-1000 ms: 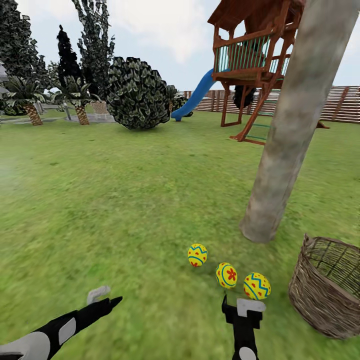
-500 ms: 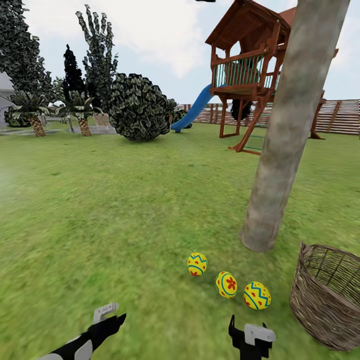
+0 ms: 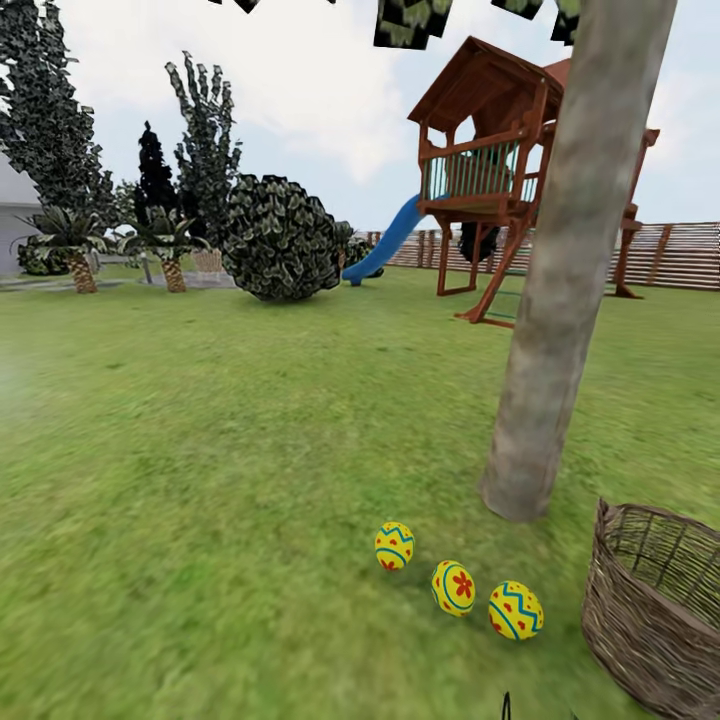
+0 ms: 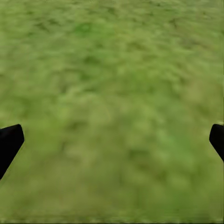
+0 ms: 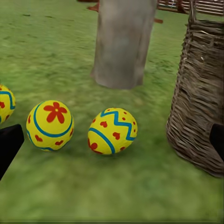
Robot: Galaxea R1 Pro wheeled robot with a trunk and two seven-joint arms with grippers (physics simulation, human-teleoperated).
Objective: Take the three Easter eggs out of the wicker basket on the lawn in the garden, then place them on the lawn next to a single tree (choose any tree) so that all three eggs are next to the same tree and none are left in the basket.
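Three yellow Easter eggs lie in a row on the lawn, just in front of the thick grey-brown tree. The wicker basket stands upright to their right; I see only weave inside it. My right gripper is open, low over the grass, facing the flower egg and the zigzag egg, with the tree and the basket behind them. My left gripper is open over bare grass with nothing between its fingers.
A wooden playset with a blue slide stands behind the tree, before a slatted fence. A round dark bush, tall dark trees and short palms line the far left. Open grass stretches left of the eggs.
The head view has tilted upward, so both arms have slid out of its lower edge. The eggs, tree and basket keep their places on the grass.
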